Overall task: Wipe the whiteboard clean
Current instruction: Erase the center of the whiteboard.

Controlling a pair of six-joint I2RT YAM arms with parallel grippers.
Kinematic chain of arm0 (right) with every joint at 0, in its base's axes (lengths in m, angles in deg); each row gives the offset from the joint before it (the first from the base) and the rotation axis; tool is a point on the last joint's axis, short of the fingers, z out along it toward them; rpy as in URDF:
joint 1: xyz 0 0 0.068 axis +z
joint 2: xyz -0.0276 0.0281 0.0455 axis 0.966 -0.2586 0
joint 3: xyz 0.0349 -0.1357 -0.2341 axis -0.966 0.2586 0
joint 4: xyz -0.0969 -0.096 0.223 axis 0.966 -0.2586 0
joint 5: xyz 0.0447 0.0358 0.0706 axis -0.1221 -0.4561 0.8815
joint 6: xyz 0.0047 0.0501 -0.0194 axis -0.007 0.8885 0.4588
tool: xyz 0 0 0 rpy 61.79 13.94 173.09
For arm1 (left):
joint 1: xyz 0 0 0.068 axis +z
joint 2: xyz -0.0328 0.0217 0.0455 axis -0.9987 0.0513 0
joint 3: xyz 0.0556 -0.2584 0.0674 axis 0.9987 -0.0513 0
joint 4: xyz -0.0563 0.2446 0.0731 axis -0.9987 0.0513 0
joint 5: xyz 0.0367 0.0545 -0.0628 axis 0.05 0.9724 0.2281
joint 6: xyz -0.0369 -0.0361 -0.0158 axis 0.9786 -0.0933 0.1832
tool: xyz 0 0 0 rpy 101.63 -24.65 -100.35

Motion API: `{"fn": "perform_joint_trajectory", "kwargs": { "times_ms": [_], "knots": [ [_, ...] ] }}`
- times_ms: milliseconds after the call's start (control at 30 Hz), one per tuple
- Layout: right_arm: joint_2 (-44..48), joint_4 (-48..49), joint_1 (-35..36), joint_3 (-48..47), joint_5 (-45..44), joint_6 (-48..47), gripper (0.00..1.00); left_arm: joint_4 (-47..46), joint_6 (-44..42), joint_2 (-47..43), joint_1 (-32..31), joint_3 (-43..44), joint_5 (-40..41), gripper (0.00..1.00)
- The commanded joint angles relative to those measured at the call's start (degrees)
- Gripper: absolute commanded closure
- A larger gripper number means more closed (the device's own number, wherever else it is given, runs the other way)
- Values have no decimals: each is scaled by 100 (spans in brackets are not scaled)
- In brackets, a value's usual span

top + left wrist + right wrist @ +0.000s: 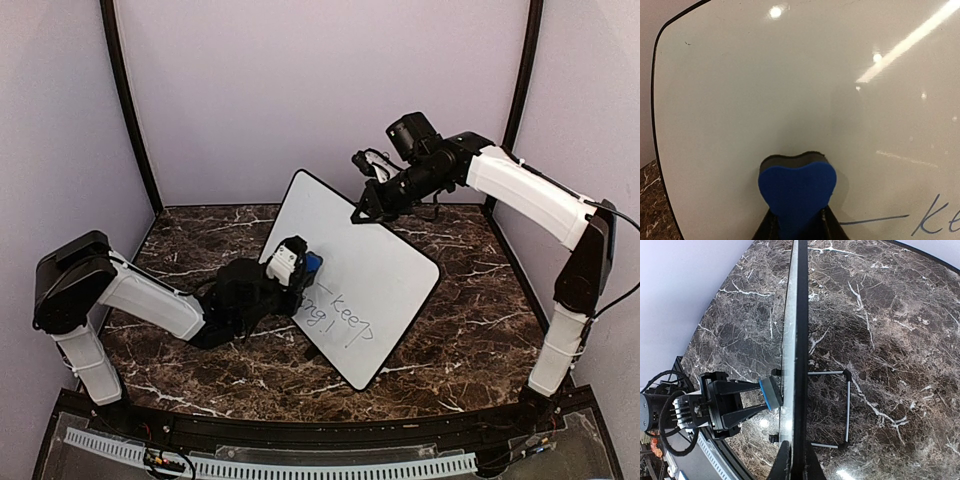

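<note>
The large white rectangular whiteboard with a thin black edge (375, 250) stood tilted on a thin wire stand (845, 410) on the dark marble table (470, 330). The right gripper (362, 212) was closed over its top edge, apparently to steady it against pushing, though the contact itself was hard to see. The left gripper (297, 268) clamped a blue foam eraser block (796, 192) and held it tilted at the board, just left of the dark handwritten words (340, 315), which were not yet wiped.

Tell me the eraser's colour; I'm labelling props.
The eraser is blue, clearest in the left wrist view.
</note>
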Motion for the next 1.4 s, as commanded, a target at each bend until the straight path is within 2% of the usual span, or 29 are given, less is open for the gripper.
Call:
{"fn": "perform_joint_trajectory", "kwargs": {
  "times_ms": [0, 100, 200, 333, 500, 600, 700, 833, 1067, 1367],
  "knots": [
    [-203, -159, 279, 22, 274, -917, 100, 410, 29, 94, -312, 115, -853, 100],
    [-216, -183, 277, -3, 271, -918, 100, 333, 36, 66, -324, 80, -683, 100],
    [-199, -198, 279, -11, 255, -917, 100, 294, 46, 72, -274, 51, 15, 100],
    [-181, -185, 279, 41, 250, -916, 100, 639, 291, 103, 183, 103, 492, 100],
    [-164, -140, 277, 91, 255, -918, 100, 884, 356, 144, 772, 68, 604, 100],
    [-171, -131, 273, 94, 274, -910, 100, 873, 282, 201, 798, 104, 508, 100],
    [-175, -121, 277, 105, 273, -914, 100, 835, 356, 225, 784, 139, 2, 100],
    [-156, -121, 279, 143, 255, -918, 100, 686, 338, 234, 633, 153, -372, 100],
    [-164, -102, 279, 176, 210, -905, 100, 584, -167, 283, -91, 297, -425, 100],
    [-146, -100, 279, 162, 216, -892, 100, 587, -230, 333, -673, 342, -659, 100]
  ]
}}
